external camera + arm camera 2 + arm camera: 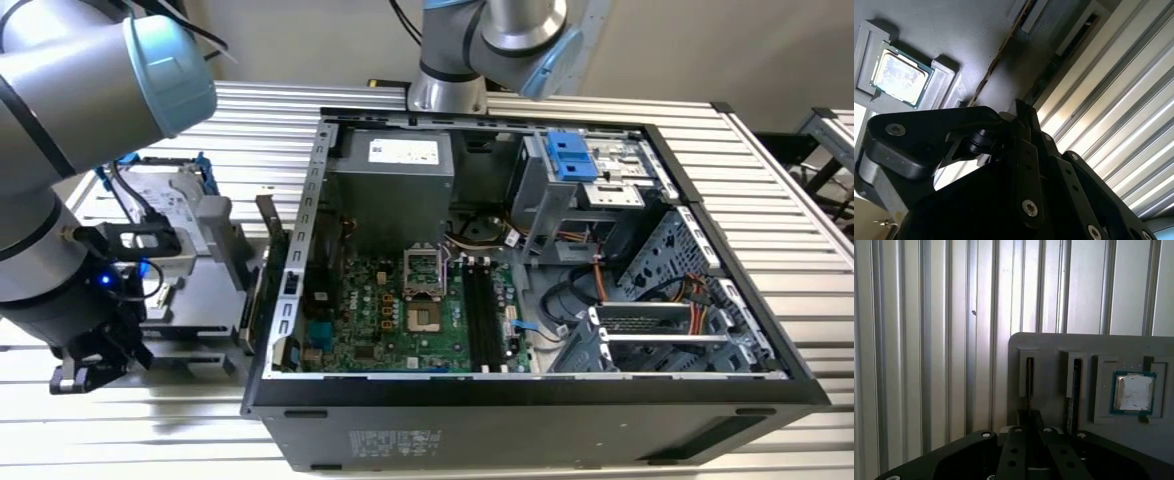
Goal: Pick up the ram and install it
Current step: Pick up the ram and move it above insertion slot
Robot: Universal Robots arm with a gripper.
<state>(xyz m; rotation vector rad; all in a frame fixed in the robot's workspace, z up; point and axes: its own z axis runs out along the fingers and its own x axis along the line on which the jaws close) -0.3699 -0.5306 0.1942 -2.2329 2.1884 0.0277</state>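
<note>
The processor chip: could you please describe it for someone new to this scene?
On the ribbed table sits a grey tray. The processor chip lies flat in its square pocket, silver and green-edged, unlike the ram sticks edge-on in slots.

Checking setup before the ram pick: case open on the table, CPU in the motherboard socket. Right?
No: the CPU lies in a recess of the grey holder, not the socket, as the first wrist view shows. The case is open on the table.
</note>
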